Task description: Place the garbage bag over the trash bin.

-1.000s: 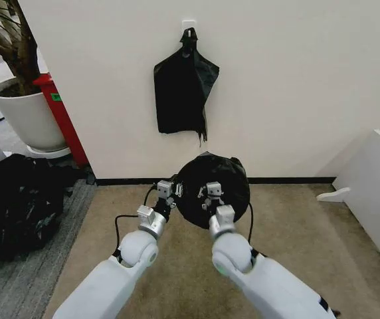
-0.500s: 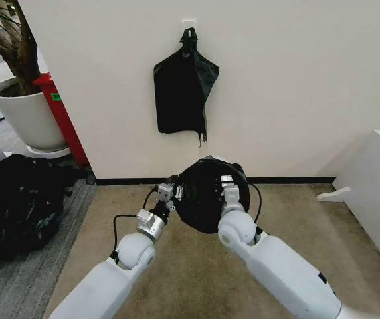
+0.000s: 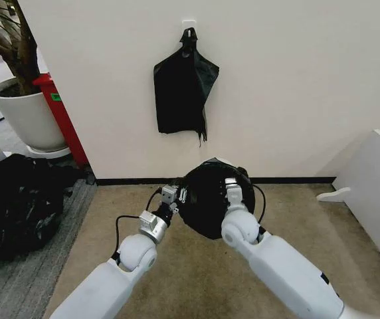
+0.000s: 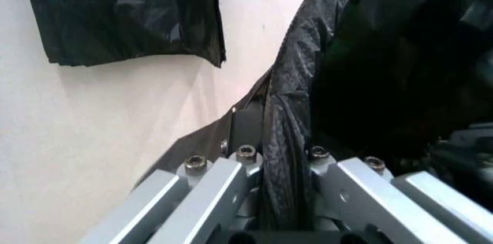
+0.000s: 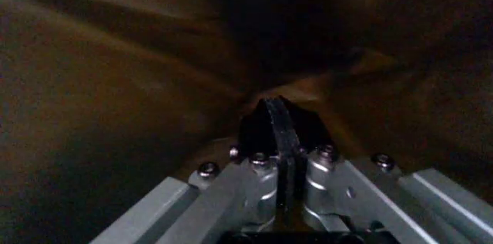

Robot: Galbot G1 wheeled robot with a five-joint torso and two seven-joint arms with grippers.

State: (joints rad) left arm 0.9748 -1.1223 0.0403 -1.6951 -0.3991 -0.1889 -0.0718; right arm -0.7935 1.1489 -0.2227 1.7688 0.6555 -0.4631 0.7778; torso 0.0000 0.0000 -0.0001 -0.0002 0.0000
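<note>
At frame centre, I am stretching the garbage bag [image 3: 210, 199] over the trash bin; left pincer [image 3: 175, 195] is clamping film, right pincer [image 3: 232, 188] is shut and empty inside the bag. Next: tuck the rim.

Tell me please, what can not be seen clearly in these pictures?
- Trash bin, head view: hidden under the garbage bag; rim seating cannot be judged.
- Left gripper tips, left wrist view: covered by bag film.
- Right gripper, right wrist view: surroundings dark and blurred.
</note>
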